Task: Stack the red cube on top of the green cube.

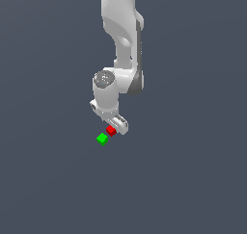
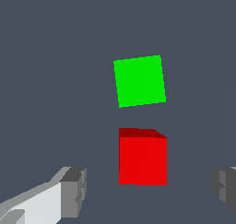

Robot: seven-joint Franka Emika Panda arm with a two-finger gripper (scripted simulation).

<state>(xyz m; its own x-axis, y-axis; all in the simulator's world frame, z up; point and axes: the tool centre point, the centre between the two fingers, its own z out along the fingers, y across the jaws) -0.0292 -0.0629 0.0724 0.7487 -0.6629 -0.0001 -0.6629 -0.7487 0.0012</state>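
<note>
Gripper: the gripper [image 2: 147, 186] hangs low over the floor with its jaws spread wide, holding nothing; one grey fingertip [image 2: 73, 191] shows on each side of the wrist view.
Red cube: the red cube [image 2: 143, 158] sits between the spread fingers, touching neither, resting on the floor [image 1: 193, 180].
Green cube: the green cube [image 2: 139, 81] lies just beyond the red one, clear of the fingers, a narrow gap between the two.
Handling: I'd judge it light, rigid, smooth-faced and not fragile.
Where to grip: across two opposite flat side faces, square on and centred, so it won't twist when squeezed.
Progress: not yet grasped.
</note>
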